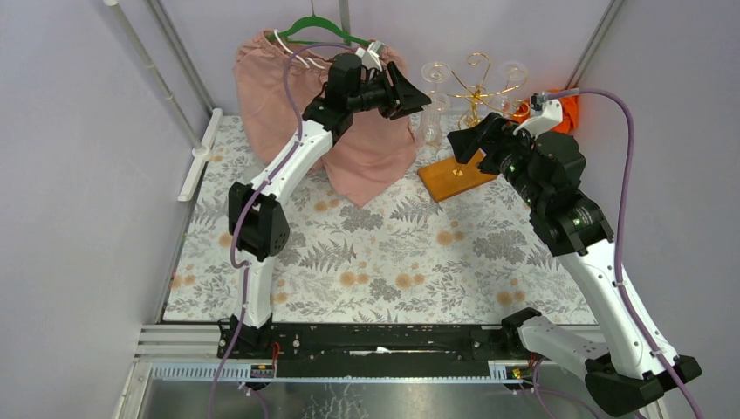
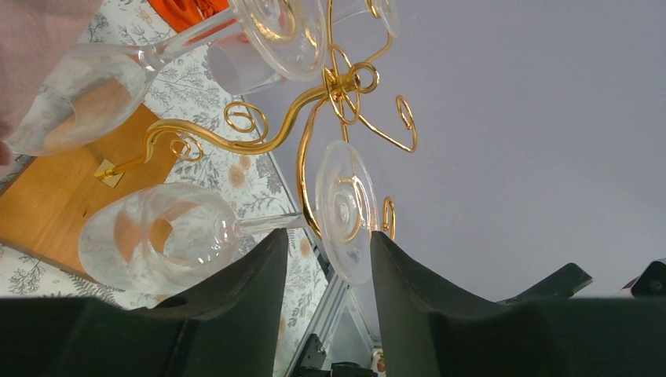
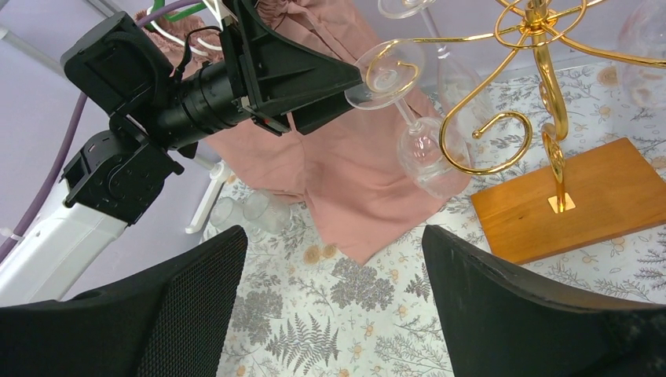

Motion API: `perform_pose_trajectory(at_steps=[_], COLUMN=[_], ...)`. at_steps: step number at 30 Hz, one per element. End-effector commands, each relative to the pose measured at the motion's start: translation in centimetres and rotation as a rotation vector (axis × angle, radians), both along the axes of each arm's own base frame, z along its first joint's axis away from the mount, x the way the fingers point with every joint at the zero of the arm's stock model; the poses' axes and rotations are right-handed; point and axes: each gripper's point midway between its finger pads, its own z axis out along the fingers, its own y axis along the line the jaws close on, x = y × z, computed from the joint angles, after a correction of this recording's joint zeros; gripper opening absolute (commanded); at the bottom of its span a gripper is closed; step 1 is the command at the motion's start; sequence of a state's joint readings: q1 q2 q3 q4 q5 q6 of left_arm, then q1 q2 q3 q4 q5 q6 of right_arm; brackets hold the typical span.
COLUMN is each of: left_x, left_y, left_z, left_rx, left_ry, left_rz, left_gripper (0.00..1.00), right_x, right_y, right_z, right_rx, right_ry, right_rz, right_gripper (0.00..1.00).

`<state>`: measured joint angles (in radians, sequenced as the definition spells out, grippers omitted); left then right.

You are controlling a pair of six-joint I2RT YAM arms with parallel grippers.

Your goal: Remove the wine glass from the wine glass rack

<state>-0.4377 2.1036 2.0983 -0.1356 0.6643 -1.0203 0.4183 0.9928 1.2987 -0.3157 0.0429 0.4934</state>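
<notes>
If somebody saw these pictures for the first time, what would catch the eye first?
The thin gold wire wine glass rack with curled arms stands on an orange-brown wooden base near the far edge, clear glasses hanging upside down. One clear wine glass has its round foot between the open fingers of the black left gripper.

Curled arms of the wine glass rack (image 2: pixel 343 81) and a neighbouring glass (image 2: pixel 78 98) hem the wine glass (image 2: pixel 157 239).

top view looks down over the table (image 1: pixel 393 262); both wrist views closely face the wine glass rack (image 3: pixel 597 188).
</notes>
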Motion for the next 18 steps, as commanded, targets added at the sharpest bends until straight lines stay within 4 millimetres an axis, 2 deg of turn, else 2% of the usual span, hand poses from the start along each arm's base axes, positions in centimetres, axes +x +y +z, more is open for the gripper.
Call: perform_pose_trajectory(at_steps=[1, 7, 18], left_x=[-0.8, -1.1, -1.9], left_y=[-0.2, -0.4, -0.2], left_z=[2.3, 2.4, 3.6], left_rx=[-0.025, -0.032, -0.05], left_ry=[-0.034, -0.032, -0.049], left_rz=[-0.016, -0.03, -0.041], left_gripper=[0.47, 0.41, 0.39], right_x=[0.2, 0.3, 0.5], right_y=[0.1, 0.4, 0.8], right_z=[1.9, 1.5, 1.0], right_rx=[0.017, 0.022, 0.033], right_ry=[-0.057, -0.049, -0.036], right_rz=[0.0, 0.009, 0.025], right_gripper=[0.9, 0.88, 0.86])
